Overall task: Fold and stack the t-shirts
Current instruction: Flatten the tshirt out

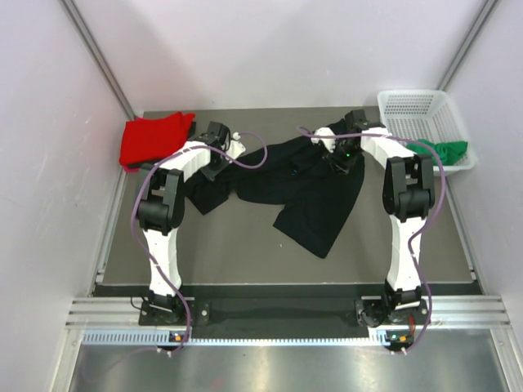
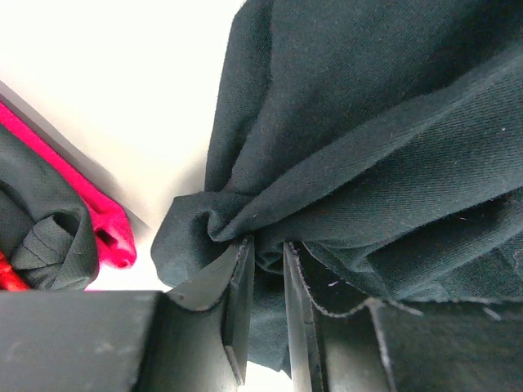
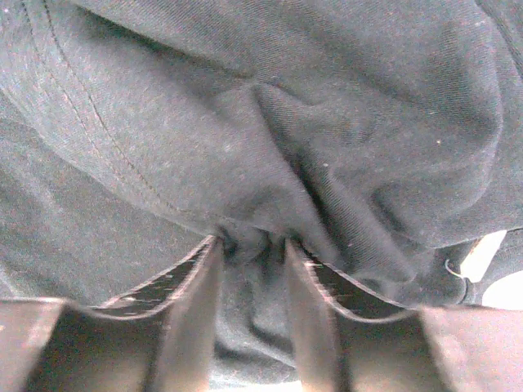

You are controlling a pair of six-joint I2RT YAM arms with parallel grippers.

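- Nearest the arm bases, the bare desk (image 1: 245,253) carries the lowest corner of the black t-shirt (image 1: 315,204). That corner trails toward the near edge as a loose, uneven flap.
- Further in, the shirt spans the middle of the desk between the two arms, rumpled and twisted rather than flat. I cannot tell how much of it is lifted clear of the surface.
- The left pincer (image 2: 265,273) is clenched on a bunched fold at the shirt's left end. The cloth is pinched tight between its fingers (image 2: 239,294).
- The right pincer (image 3: 253,269) grasps the shirt's right end. A wad of cloth sits between its fingers (image 3: 196,318) with creases running into the gap, though its jaws stand wider than the left's.
- The step in hand looks like spreading the black shirt, held at both ends, ahead of any fold. A folded stack already lies at the far left.
- The next move likely calls for drawing the two grips apart and lowering them together so the cloth settles flat and untwisted. The trailing flap could drag or double under.
- At the far left, the red t-shirt (image 1: 151,140) lies folded on top of the stack in the desk's corner, near the left wrist.
- At the far right, the green t-shirt (image 1: 448,150) sits at the rim of the white basket (image 1: 417,106).
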